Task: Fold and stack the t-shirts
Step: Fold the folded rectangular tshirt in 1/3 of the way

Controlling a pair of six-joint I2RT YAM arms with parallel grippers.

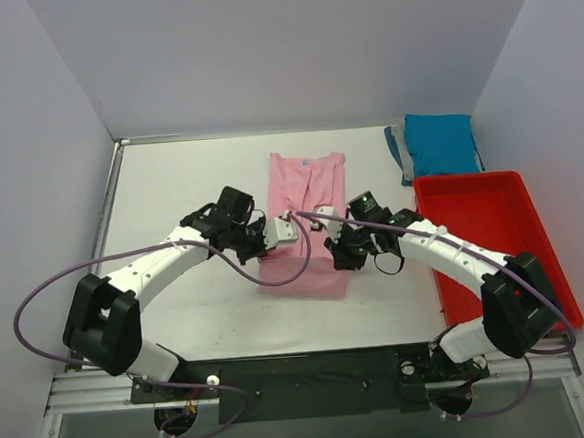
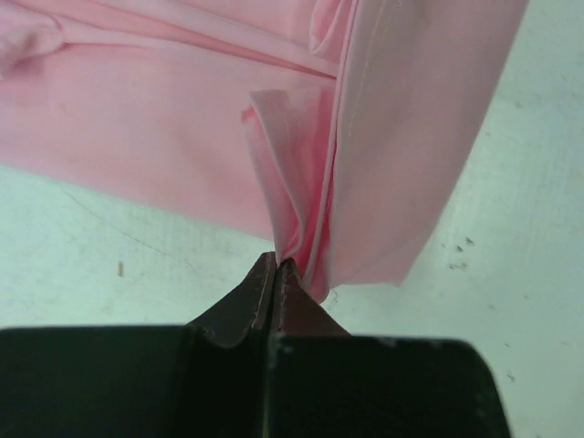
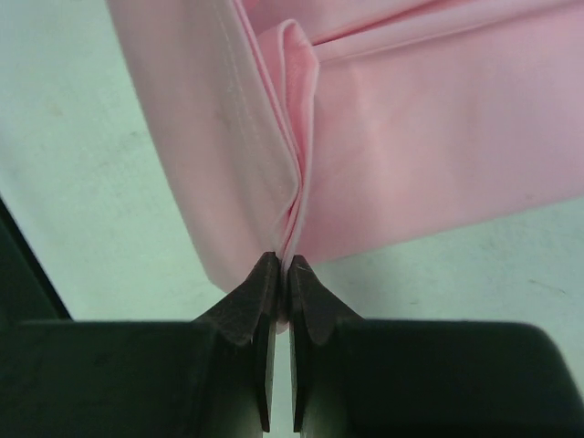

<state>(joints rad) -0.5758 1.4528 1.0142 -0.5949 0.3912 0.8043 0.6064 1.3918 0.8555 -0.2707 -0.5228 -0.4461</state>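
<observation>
The pink t-shirt [image 1: 308, 183] is laid in the middle of the bench [image 1: 184, 181], narrowed to a long strip with its collar end towards the far wall and its wider near part held up off the bench by the two grippers. A gathered fold of the cloth is clamped at the tip of the left gripper [image 2: 276, 270], its fingers pressed together on the fabric, with a stitched edge seen running away from the tip. The right gripper [image 3: 281, 266] is likewise closed on a pinch of pink cloth, beside a hemmed edge with a visible seam line. In the top view the two grippers are brought close together over the middle of the strip, one at each long edge. Bare bench is seen under the lifted cloth in both wrist views. A wide stretch of bare bench is left between the shirt's left edge and the left wall, and a narrower band beyond the collar. To the right, the red tray [image 1: 473, 221] is set along the bench edge, near the right arm. The teal t-shirt [image 1: 440, 140] is folded flat in the far right corner, just behind the tray's far rim and well apart from the pink one.
</observation>
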